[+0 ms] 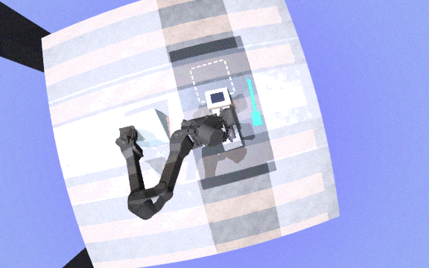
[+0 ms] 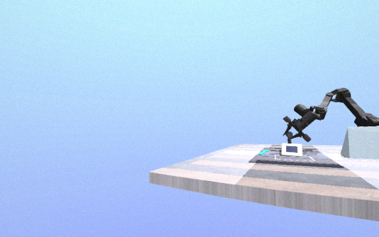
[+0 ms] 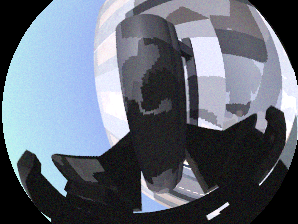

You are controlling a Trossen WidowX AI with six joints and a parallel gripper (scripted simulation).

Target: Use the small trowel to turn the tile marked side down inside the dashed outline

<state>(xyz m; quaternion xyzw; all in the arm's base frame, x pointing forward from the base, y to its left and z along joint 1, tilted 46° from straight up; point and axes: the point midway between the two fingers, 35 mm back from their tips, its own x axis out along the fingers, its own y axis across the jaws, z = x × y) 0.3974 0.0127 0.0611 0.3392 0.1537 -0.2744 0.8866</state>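
Observation:
The tile is white with a dark blue square. In the exterior view it stands steeply tipped, its marked face towards that camera. It is near the lower edge of the dashed outline on the mat, mostly outside it in the top view. My gripper is shut on the dark handle of the trowel, just behind the tile. The trowel's blade is mostly hidden by the gripper and tile; its contact with the tile cannot be made out.
A cyan flat tool lies on the mat's right side in the top view. A pale flat block lies under and behind the gripper. The arm's base stands on a pale sloped block on the striped table.

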